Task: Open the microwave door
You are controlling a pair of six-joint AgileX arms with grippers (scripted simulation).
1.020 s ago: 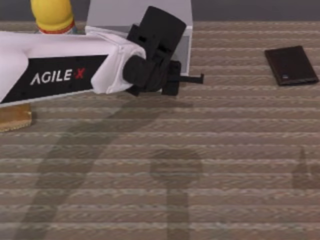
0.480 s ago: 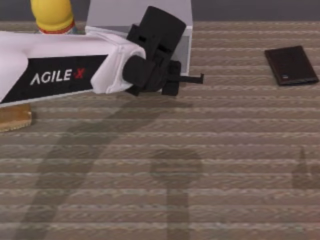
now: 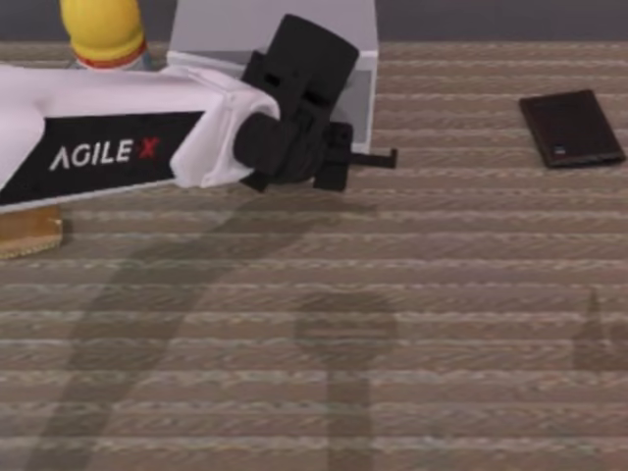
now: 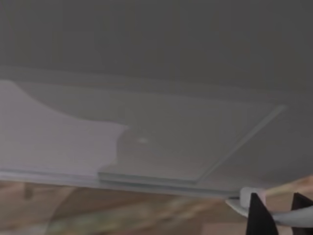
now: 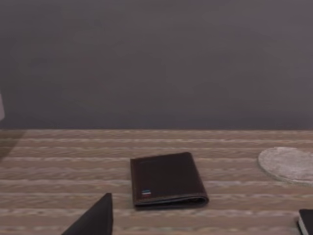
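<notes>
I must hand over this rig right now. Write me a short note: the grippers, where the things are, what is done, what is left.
Left gripper: at the front of the microwave, at the top view's far edge, left of centre. In the left wrist view its fingertips sit by the microwave door edge; I cannot tell whether they grip it.
Right gripper: only one fingertip shows, parked near the dark wallet on the right.
Done: left arm has reached the door.
Left: the top view does not show the door swung out; pull it open.
</notes>
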